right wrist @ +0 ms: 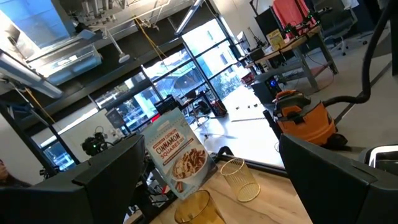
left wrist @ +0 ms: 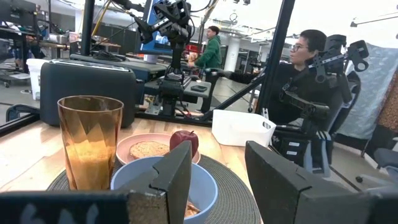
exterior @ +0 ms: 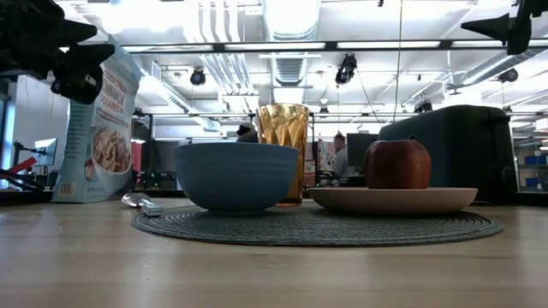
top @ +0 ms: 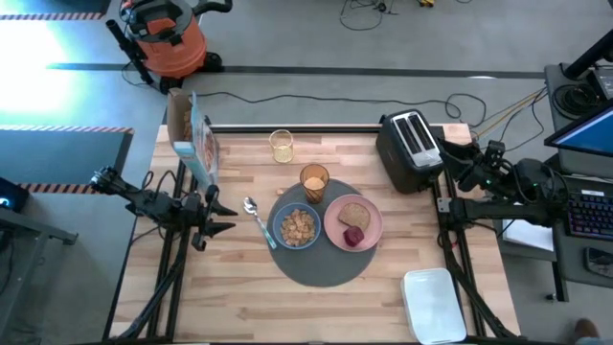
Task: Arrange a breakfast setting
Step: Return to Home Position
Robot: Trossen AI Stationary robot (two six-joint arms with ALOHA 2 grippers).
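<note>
on the mat at the table's middle, the bowl sits just left of the plate, which carries the toast and apple. the glass stands at the mat's far edge, and the spoon lies at its left edge. the left gripper hovers beside the spoon, jaws parted and empty. the right gripper is near the toaster, jaws wide apart, holding nothing.

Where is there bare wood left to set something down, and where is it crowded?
Largest free patch: the corner between the spoon, the mat and the white tray. Smaller: between the clear glass and the toaster. Crowded: the mat, with bowl, plate and orange glass packed together.
</note>
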